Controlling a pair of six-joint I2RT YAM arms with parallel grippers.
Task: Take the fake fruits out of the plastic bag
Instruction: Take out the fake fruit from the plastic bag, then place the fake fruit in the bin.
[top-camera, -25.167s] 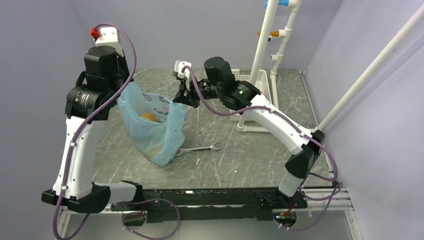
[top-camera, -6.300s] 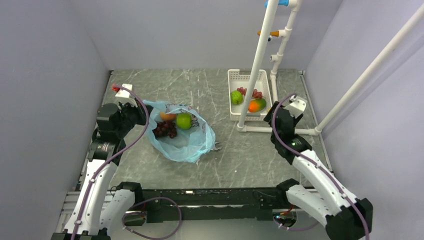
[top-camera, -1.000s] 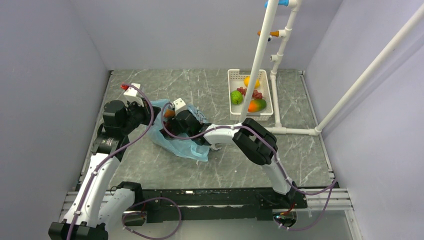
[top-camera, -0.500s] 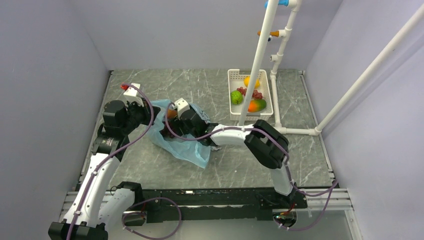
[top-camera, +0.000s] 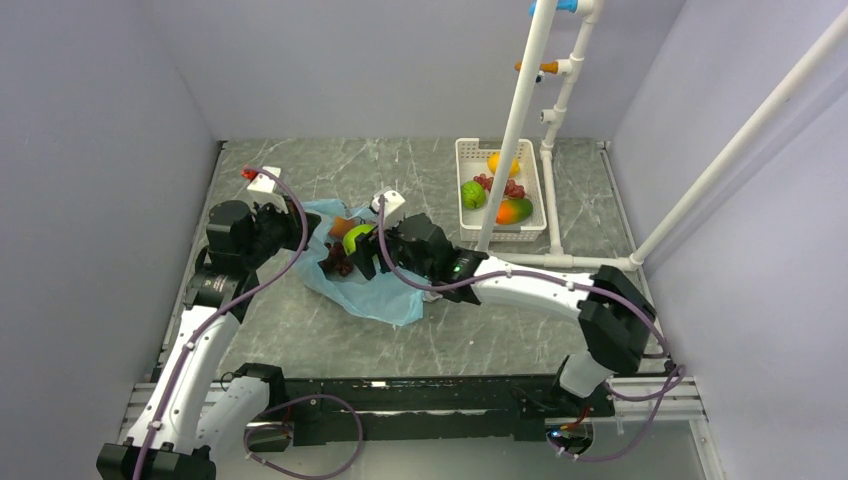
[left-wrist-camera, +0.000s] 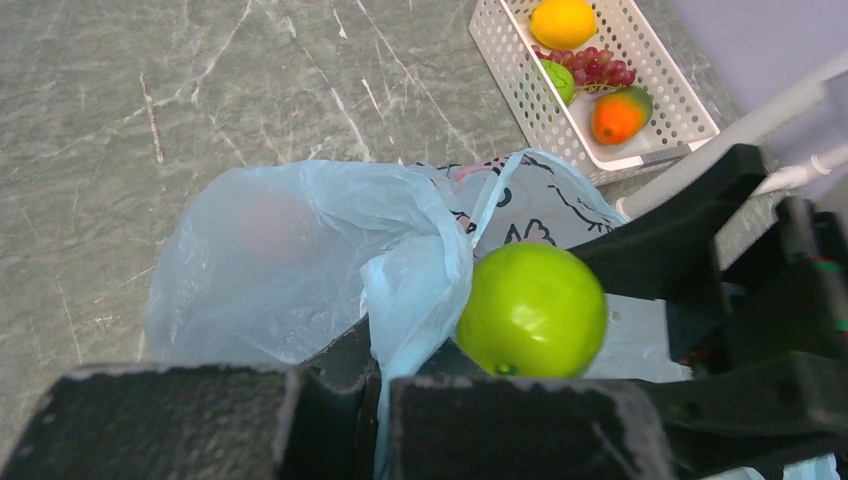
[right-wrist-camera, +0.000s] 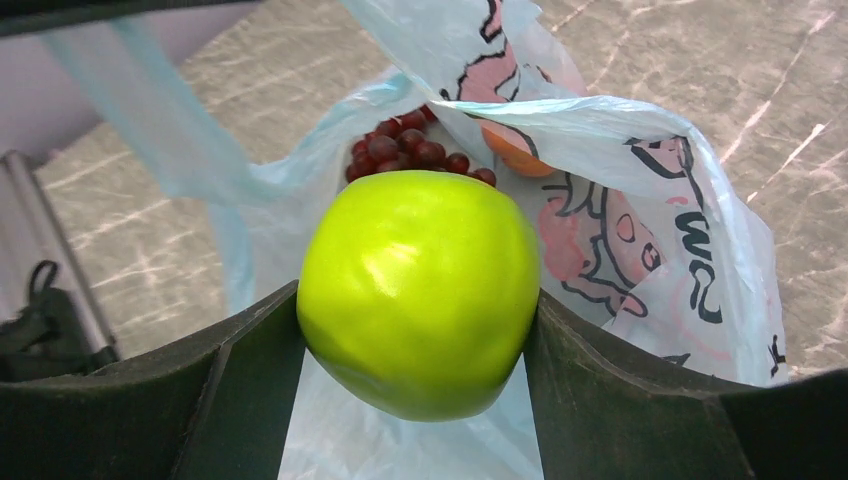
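The light blue plastic bag (top-camera: 372, 296) lies slumped on the table, its mouth toward the right arm. My left gripper (top-camera: 293, 233) is shut on a bunched edge of the plastic bag (left-wrist-camera: 410, 290). A green apple (top-camera: 357, 240) hangs just above the bag's opening, and my right gripper (top-camera: 364, 243) is shut on it. In the right wrist view the green apple (right-wrist-camera: 420, 290) fills the space between the right gripper's (right-wrist-camera: 418, 305) two fingers. Dark red grapes (right-wrist-camera: 415, 155) and an orange fruit (right-wrist-camera: 515, 155) remain inside the bag (right-wrist-camera: 650, 230).
A white basket (top-camera: 463, 190) at the back right holds a lemon (top-camera: 503, 162), a green fruit (top-camera: 473, 194), a mango (top-camera: 514, 210) and grapes. A white pipe frame (top-camera: 515, 120) rises beside it. A wrench (top-camera: 431, 294) lies half under the bag.
My right gripper has drawn back to the right and up out of the bag's mouth, bringing the green apple with it. The left arm has stayed still, holding the bag.
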